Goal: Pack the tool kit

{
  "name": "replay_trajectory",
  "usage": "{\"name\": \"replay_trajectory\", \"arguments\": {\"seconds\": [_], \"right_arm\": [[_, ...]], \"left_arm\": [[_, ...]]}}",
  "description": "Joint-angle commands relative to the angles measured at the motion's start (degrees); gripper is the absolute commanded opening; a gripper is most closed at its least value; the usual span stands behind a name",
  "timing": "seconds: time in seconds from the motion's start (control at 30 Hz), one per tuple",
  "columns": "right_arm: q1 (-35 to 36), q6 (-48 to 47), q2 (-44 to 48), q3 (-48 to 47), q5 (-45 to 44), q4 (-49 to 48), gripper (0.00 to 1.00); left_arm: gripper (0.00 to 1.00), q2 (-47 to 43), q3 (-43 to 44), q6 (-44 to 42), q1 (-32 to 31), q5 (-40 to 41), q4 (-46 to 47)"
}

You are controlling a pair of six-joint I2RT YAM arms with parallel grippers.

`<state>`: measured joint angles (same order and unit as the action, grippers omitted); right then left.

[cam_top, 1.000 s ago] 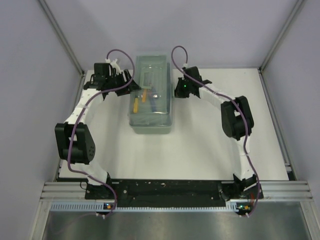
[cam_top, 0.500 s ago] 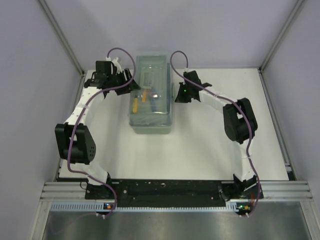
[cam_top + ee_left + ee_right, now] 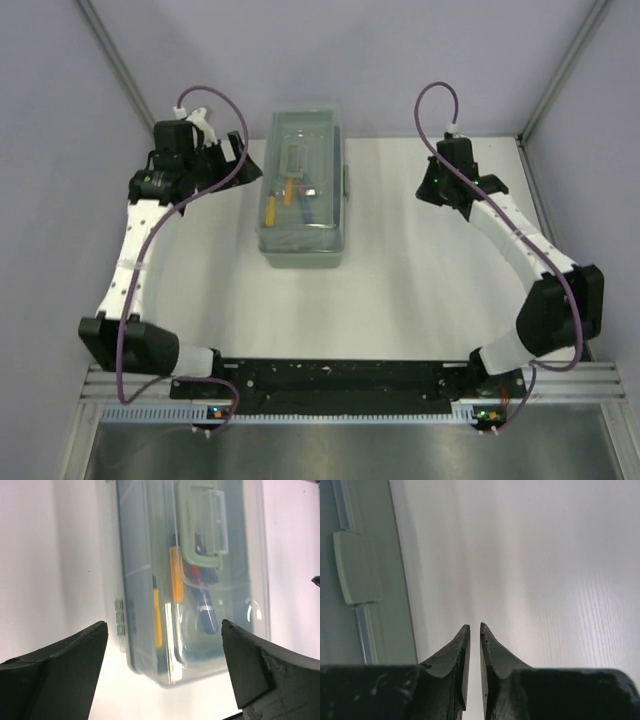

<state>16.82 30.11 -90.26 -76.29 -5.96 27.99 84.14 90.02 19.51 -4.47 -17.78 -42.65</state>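
Zero loose tools showing on the table (image 3: 400, 290), so packing looks essentially finished. toolbox (image 3: 303, 190) sits mid-table toward the far edge, translucent lid (image 3: 240, 555) down, handle (image 3: 202, 525) folded flat on it. Through the lid I can make out a yellow-handled screwdriver (image 3: 157, 615), an orange handle (image 3: 176, 572), and something blue (image 3: 206, 612) with red beside it; can't separate hammers from pliers at this clarity. Left gripper (image 3: 164, 626) has its jaws spread wide and empty. The box lies straight ahead of them, its near end framed between the two fingertips, not touching either. Right gripper (image 3: 474, 626) has its jaws pressed nearly together with only a sliver of gap, pinching nothing. The box's side wall and its latch tab (image 3: 357, 567) sit off to the left of the tips in the wrist view, clearly apart, and the tips are over bare table. What's left, as a judgement: maybe confirm the latches are seated, since I can't tell from either view whether they're snapped home. Otherwise, just park the arms. Room: open table on the near side of the box and between each gripper and the box's long sides, so plenty of space to pull back toward the bases. Tight spots are outboard. The left wrist is close to the left wall and frame rail, and the box's far end is near the back edge of the table, so avoid pushing it further away. Cable loops stand above both wrists, clear of the box.
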Motion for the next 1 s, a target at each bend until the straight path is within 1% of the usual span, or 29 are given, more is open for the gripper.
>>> {"name": "replay_trajectory", "arguments": {"seconds": [0.0,0.03,0.07,0.1,0.17,0.2,0.23,0.3,0.4,0.5,0.6,0.7,0.8,0.97], "right_arm": [[0.1,-1.7,13.5,3.7,-3.7,6.3,0.17],[-0.1,-1.5,16.5,4.4,-4.0,7.9,0.2],[-0.2,-1.5,19.0,5.1,-4.1,9.2,0.3],[-0.4,-1.6,21.9,5.6,-4.3,10.5,0.44],[-0.5,-1.8,27.7,7.3,-5.6,12.6,0.69],[-0.3,-1.9,31.0,8.0,-6.3,13.4,0.74],[-0.4,-2.1,33.5,8.4,-6.9,14.8,0.78],[-0.3,-1.8,38.2,8.5,-8.4,18.1,0.81],[-0.4,-0.8,45.5,8.7,-9.7,22.4,0.82],[-0.3,-0.1,51.5,8.5,-11.3,25.5,0.83],[-0.3,-0.1,56.1,7.9,-15.4,28.0,0.83],[-0.3,0.1,58.0,5.0,-21.9,31.6,0.83],[-0.3,0.1,59.7,3.3,-25.8,34.0,0.83],[-0.4,0.6,61.4,3.3,-27.4,35.3,0.83]], "left_arm": [[0.98,-14.9,-5.3,-1.8,0.2,7.4,-2.3],[0.98,-17.5,-7.6,-1.6,0.2,9.1,-2.2],[0.98,-20.6,-9.7,-1.1,0.2,11.1,-2.2],[0.98,-23.6,-11.3,-0.8,0.2,12.9,-2.4],[0.98,-28.9,-14.0,-0.1,0.1,16.0,-4.1],[0.98,-31.4,-14.9,-0.5,0.1,17.1,-4.8],[0.98,-34.2,-16.0,-1.5,0.2,19.3,-5.7],[0.98,-38.7,-16.3,-1.9,0.1,23.4,-7.6],[0.99,-41.4,-15.1,-1.7,-1.2,28.4,-13.3],[0.99,-44.2,-17.9,-1.7,-2.1,27.9,-12.9],[0.99,-45.4,-19.4,-1.4,-2.1,25.5,-12.4],[0.99,-45.4,-20.1,-1.1,-2.2,25.5,-11.7],[0.99,-45.3,-20.3,-1.2,-2.3,25.7,-11.5],[0.99,-45.1,-20.5,-1.0,-2.6,27.2,-11.5]]}}
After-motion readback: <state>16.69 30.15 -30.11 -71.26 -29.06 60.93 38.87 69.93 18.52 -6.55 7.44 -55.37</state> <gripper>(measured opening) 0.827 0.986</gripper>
